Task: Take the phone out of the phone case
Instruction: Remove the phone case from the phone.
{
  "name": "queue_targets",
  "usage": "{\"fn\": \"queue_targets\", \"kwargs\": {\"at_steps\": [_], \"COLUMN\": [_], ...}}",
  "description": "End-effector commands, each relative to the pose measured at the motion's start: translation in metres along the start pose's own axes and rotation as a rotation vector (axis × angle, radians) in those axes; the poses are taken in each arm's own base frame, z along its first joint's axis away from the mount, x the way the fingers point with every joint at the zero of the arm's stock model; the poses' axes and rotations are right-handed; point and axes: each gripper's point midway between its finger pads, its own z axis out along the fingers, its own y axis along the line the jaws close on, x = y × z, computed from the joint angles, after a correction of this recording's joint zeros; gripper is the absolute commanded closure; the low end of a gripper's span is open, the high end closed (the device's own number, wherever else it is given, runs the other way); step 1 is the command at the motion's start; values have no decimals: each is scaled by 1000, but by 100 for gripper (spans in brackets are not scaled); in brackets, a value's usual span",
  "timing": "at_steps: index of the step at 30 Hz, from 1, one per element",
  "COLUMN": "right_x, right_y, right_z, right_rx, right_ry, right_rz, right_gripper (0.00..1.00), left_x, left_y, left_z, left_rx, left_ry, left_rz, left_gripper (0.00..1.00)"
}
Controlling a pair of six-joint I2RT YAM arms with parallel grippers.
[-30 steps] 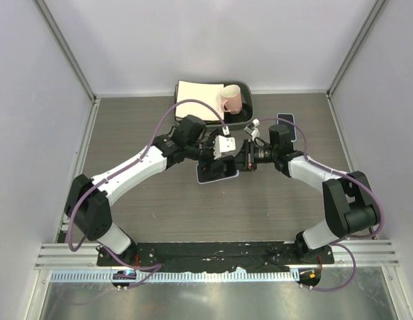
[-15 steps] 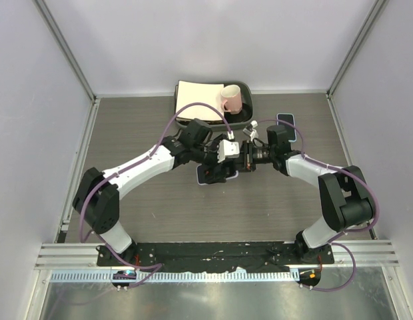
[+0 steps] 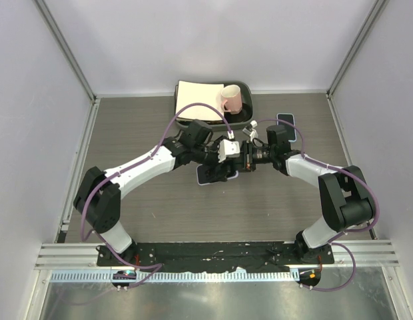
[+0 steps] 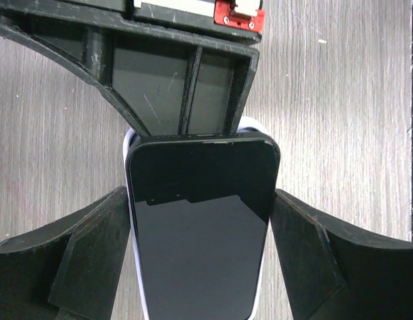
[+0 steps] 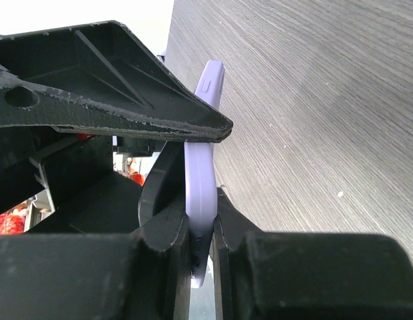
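Here, the left gripper [image 4: 201,200] straddled the phone [image 4: 200,247], its fingers [image 4: 80,267] set wide and closed against both long sides. The phone lay tilted partly out of the lavender phone case [image 5: 201,153], held between the two arms near the middle of the table [image 4: 340,100]. At right, the right gripper [image 5: 201,230] was clamped narrowly on the case's edge. Two faults seemed likely: the left fingers, bearing on the case walls as well as the phone, could drag both together, and the thin right-hand pinch could slip, dropping the assembly.
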Motion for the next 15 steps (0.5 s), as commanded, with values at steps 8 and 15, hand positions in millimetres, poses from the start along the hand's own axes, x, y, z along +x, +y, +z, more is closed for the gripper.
{"fn": "queue_targets", "kwargs": {"at_steps": [8,15], "right_x": [-19,-19], "right_y": [19,15], "right_z": [-2,-2], "right_rx": [-28,-10], "right_ry": [-36,-43], "right_rz": [-108,-105], "right_gripper": [99,99], "left_x": [-34,-31], "left_y": [-2,-2], "left_z": [-4,1], "left_rx": [6,-16], "left_ry": [-100,-87], "left_rz": [-27,-34], "left_gripper": [11,17]}}
